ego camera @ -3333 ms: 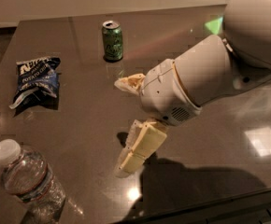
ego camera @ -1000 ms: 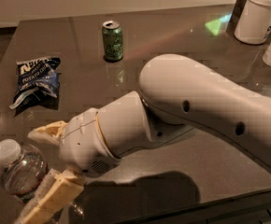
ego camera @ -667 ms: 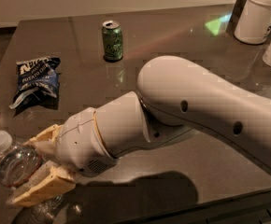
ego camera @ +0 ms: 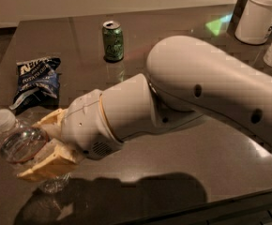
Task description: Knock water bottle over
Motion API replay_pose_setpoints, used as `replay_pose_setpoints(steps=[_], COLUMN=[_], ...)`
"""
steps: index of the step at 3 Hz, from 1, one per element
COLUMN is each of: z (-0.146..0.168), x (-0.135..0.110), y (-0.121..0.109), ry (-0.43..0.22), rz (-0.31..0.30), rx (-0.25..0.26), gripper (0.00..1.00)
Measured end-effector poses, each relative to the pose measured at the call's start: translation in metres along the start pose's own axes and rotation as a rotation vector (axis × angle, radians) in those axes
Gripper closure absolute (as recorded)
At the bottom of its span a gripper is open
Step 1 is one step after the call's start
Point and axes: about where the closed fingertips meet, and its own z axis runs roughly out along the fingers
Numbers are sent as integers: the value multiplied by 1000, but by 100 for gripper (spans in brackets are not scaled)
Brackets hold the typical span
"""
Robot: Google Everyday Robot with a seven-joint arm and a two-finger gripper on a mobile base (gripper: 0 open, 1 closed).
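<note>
Water bottle (ego camera: 18,144): clear ribbed plastic, white cap, leaning left at near-left corner of table (ego camera: 220,168). Gripper (ego camera: 30,149): fingers closing, one on each side of the bottle, touching it. Chip bag (ego camera: 35,78): just behind. Green can (ego camera: 113,41): farther back. White container (ego camera: 260,15): far right

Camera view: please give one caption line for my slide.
Closing gripper straddles the tilted water bottle at the corner of the table, green can and chip bag behind.
</note>
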Motion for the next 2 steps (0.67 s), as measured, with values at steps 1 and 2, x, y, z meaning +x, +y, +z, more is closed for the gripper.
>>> replay_pose_setpoints(steps=[1, 2], z=[-23, -48], x=[-18, -26], y=[-22, -42], ry=[76, 187], rz=[-27, -31], rx=[56, 97], gripper=[100, 100])
